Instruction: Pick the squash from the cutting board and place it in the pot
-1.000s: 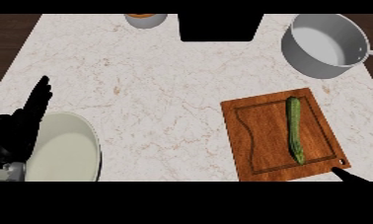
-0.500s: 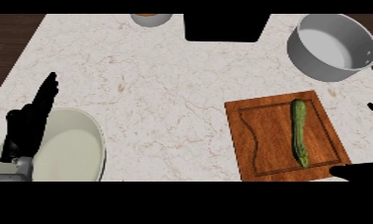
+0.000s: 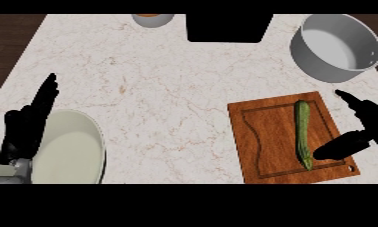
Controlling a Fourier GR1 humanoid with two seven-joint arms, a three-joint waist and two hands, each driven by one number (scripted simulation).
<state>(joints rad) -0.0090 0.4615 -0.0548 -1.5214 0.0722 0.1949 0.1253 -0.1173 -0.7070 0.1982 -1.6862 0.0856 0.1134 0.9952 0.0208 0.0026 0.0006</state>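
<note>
A long green squash (image 3: 302,133) lies lengthwise on the wooden cutting board (image 3: 262,141) at the lower right. The grey pot (image 3: 336,46) stands at the upper right, beyond the board. My right hand (image 3: 353,131) is at the board's right edge, open, with its thumb near the squash's near end and its fingers stretched out past the far right corner; nothing is held. At the left edge my left hand (image 3: 28,121) rests open, fingers pointing up.
A pale plate (image 3: 66,148) sits at the lower left beside my left hand. A small orange-filled bowl (image 3: 153,19) and a black block (image 3: 227,27) stand at the counter's far edge.
My right hand has come further into view at the board's right edge, thumb nearing the squash. The view has hardly shifted.
</note>
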